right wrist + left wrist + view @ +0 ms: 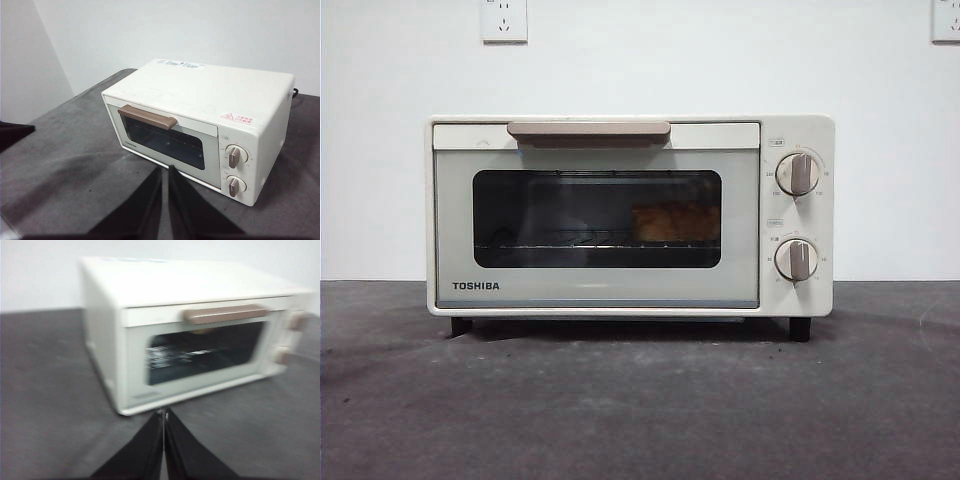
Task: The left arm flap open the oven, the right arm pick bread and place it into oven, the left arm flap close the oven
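The cream-white TOSHIBA oven (780, 135) stands on the dark grey table with its door shut and its beige handle (588, 131) at the top. The orange-golden bread (675, 222) lies on the wire rack (570, 243) inside, behind the right part of the glass. My left gripper (164, 415) is shut and empty, in front of the oven's (110, 340) lower left corner and apart from it. My right gripper (165, 172) is shut and empty, held back from the oven (210, 95), facing its door. No arm shows in the front view.
Two knobs (798, 173) sit on the oven's right panel. A white wall with two sockets (504, 20) stands behind. A dark tip (15, 132) shows at the edge of the right wrist view. The table's corner edge (7, 220) is nearby.
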